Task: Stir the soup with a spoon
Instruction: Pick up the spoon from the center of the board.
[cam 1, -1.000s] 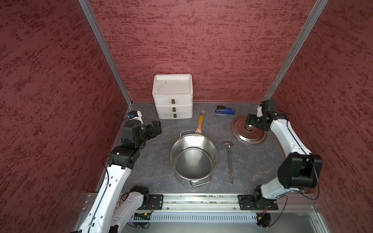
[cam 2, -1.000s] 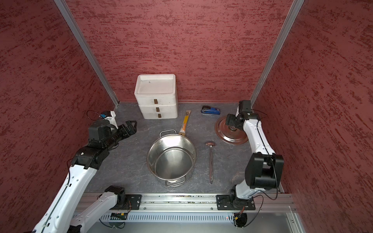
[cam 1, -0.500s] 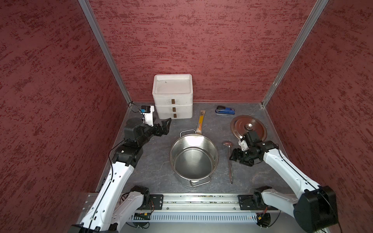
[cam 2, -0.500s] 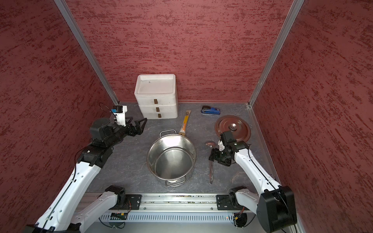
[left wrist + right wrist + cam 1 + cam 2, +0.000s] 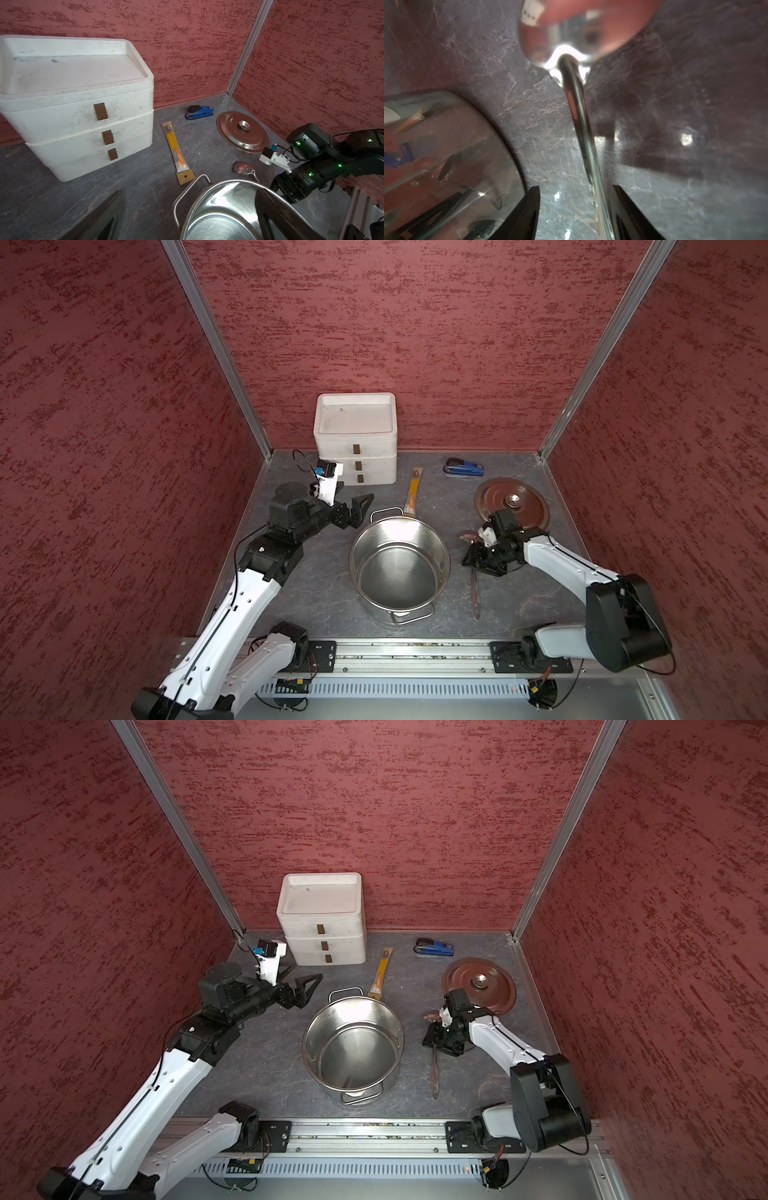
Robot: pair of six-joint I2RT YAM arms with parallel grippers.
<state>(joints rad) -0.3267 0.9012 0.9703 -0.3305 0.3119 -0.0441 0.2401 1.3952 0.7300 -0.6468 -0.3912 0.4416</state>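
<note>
A: How do the right jaws stand?

B: Apart, tips down at the tabletop (image 5: 311, 572), one on each side of the ladle (image 5: 474, 593), just below its bowl. In the right wrist view the handle runs between them with a clear gap on one side. Nothing is clamped.

A: And the arm behind them?

B: The right arm (image 5: 557, 560) rises from the front rail, folds at a high elbow and reaches in low. Its wrist is bent down over the ladle.

A: The left jaws?

B: Wide apart and holding nothing, above the tabletop between the white drawer stack (image 5: 374, 452) and the pot (image 5: 434, 549). The left arm (image 5: 249, 597) stretches forward from the rail.

A: Where does the ladle lie?

B: Flat on the tabletop, just beside the pot on the right arm's side. Its bowl points toward the back wall, near the lid (image 5: 528, 506), and its handle end points toward the rail.

A: What is in the pot?

B: Only its bare shiny bottom shows.

A: Count everything.

B: One pot with two loop handles. One lid, flat, knob up. One ladle. One orange-yellow stick (image 5: 412, 495), its near end just beside the pot's far handle. One blue stapler (image 5: 463, 468) by the back wall. One drawer stack with three brown tabs. Two arms.
</note>
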